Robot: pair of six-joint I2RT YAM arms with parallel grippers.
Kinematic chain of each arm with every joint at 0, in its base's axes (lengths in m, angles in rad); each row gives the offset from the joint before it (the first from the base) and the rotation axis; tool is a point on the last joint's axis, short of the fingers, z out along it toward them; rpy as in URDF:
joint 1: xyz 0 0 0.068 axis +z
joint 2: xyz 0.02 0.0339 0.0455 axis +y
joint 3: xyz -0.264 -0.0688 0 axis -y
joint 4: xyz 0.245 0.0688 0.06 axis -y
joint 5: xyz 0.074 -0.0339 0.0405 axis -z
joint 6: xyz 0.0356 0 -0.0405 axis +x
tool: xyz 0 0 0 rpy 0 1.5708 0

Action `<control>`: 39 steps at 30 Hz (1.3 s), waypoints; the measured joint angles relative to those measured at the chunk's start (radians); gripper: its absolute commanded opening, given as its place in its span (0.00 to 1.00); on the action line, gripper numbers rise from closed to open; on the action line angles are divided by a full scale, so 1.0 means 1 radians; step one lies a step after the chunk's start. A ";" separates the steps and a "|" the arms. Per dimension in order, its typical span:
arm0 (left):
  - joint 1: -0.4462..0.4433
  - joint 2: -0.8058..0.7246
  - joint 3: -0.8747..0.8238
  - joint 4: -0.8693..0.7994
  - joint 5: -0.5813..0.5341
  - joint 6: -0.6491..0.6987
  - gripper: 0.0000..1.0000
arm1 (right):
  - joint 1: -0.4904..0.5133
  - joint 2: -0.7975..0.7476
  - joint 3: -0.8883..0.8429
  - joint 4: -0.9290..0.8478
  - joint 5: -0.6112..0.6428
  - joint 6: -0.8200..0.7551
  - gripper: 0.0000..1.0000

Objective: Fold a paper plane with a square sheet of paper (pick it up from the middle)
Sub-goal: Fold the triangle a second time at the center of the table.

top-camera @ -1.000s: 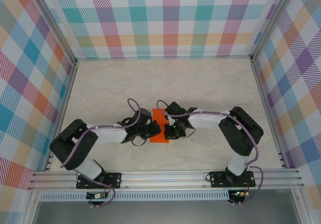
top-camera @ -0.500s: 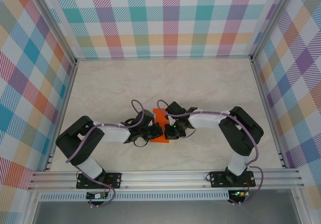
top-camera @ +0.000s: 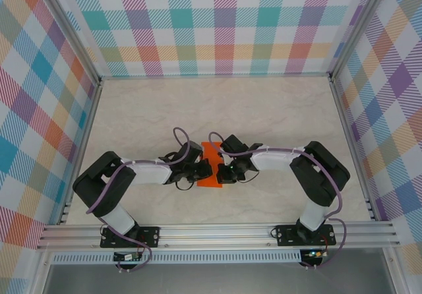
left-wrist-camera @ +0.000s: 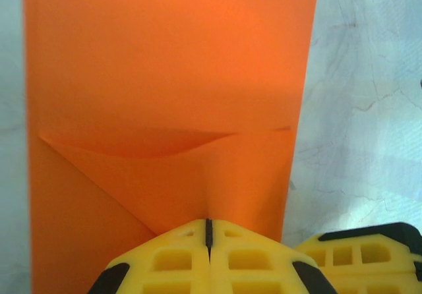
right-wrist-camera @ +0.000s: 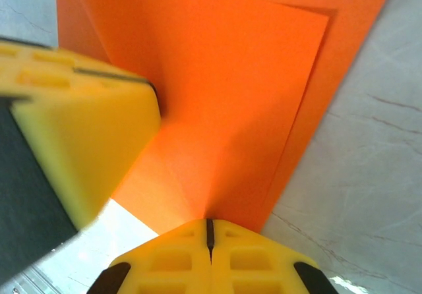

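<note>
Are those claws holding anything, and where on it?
No. The left gripper and right gripper are each shut on the orange paper, pressing down on top of it.

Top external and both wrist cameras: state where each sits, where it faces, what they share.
Top external: above and behind the arms, looking down at the table; left gripper and right gripper meet at the orange paper.
Left wrist: on that wrist, looking along its shut yellow fingers at the paper.
Right wrist: likewise, over its own shut fingers.
Shared: both wrist views catch the paper and the other gripper.
</note>
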 measured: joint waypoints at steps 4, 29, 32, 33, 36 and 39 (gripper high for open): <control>0.081 0.000 -0.002 0.002 0.012 0.039 0.02 | -0.002 0.000 -0.003 0.005 -0.003 -0.002 0.00; 0.084 -0.095 -0.019 0.063 0.056 0.103 0.00 | -0.003 0.001 0.025 -0.053 -0.006 -0.002 0.00; 0.079 -0.062 -0.027 0.061 0.055 0.103 0.00 | -0.005 -0.005 0.026 -0.065 -0.006 -0.003 0.00; 0.079 -0.055 -0.030 0.062 0.054 0.103 0.00 | -0.005 -0.007 0.026 -0.072 -0.006 -0.006 0.00; 0.079 -0.036 -0.032 0.064 0.050 0.103 0.00 | -0.005 -0.007 0.036 -0.089 -0.012 -0.018 0.00; 0.079 -0.016 -0.039 0.072 0.043 0.103 0.00 | -0.005 -0.007 0.061 -0.090 -0.029 -0.029 0.00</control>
